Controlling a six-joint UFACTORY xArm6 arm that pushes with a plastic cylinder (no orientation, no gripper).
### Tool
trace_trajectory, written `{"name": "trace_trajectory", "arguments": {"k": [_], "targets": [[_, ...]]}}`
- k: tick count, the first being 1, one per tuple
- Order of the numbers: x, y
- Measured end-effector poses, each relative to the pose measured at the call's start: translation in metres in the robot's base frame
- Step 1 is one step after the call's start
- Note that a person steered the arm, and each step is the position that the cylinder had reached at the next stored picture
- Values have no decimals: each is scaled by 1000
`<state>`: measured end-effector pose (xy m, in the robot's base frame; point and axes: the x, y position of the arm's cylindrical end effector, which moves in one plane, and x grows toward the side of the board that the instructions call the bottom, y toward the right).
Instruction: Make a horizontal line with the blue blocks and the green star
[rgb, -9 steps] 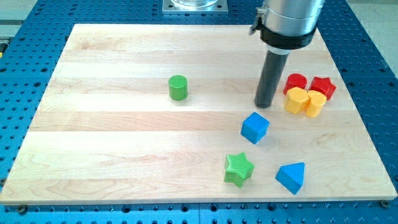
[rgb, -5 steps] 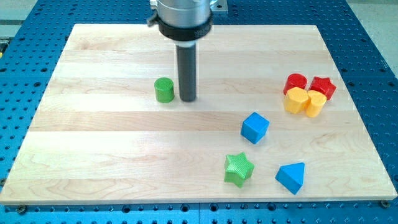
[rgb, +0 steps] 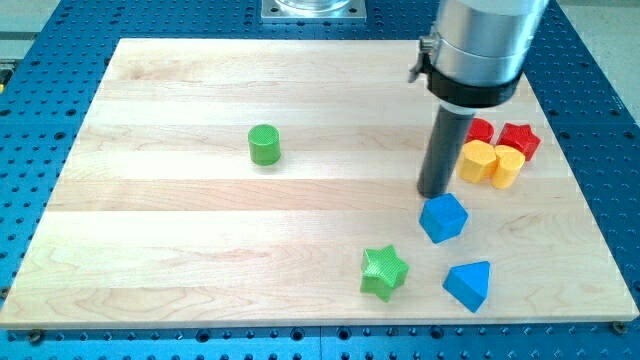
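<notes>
My tip (rgb: 434, 193) stands at the view's right of centre, touching or almost touching the upper left of the blue cube (rgb: 443, 218). A blue triangular block (rgb: 468, 285) lies below the cube, near the board's bottom edge. The green star (rgb: 384, 272) lies to the left of the triangular block, at about the same height, and below-left of the cube. The three blocks form a loose cluster at the bottom right of the wooden board (rgb: 180, 240).
A green cylinder (rgb: 264, 145) stands alone left of centre. Two red blocks (rgb: 518, 139) and two yellow blocks (rgb: 479, 160) are bunched at the right edge, just right of my rod. A blue perforated table (rgb: 40, 60) surrounds the board.
My tip swung left and pushed the green cylinder a little left, then returned right. The blue cube has moved right and slightly down. Star and triangular block have not moved.
</notes>
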<state>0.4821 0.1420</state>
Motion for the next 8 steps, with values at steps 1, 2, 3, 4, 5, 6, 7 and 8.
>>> {"name": "trace_trajectory", "arguments": {"k": [1,2,3,4,5,6,7,8], "targets": [[24,44],[6,8],[4,-42],[11,-121],[60,-115],[102,-143],[121,-122],[118,-54]]}}
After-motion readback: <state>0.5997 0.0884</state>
